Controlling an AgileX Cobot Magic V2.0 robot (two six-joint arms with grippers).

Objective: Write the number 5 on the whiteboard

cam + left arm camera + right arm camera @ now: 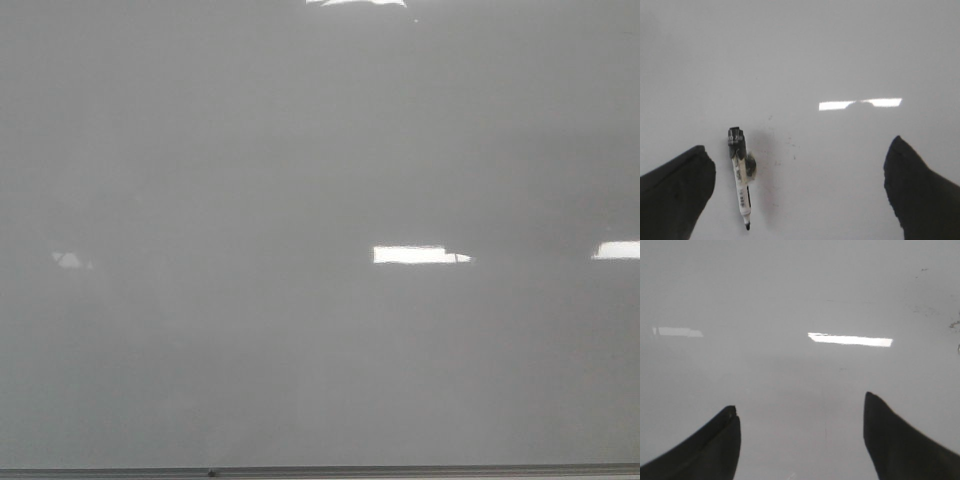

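Front view: the whiteboard (300, 350) is filling the frame, its metal edge strip (400, 470) running along the near edge. No number 5 is showing; neither hand is appearing.

Left wrist view: the left hand (800, 190) is hovering with fingers wide apart, holding nothing. An uncapped marker (740, 175) is lying flat on the board, nearer one finger.

Right wrist view: the right hand (800, 440) is hanging spread and empty over bare board.

Judgement: pickup is pending. The next move is calling for centring over the marker and closing.
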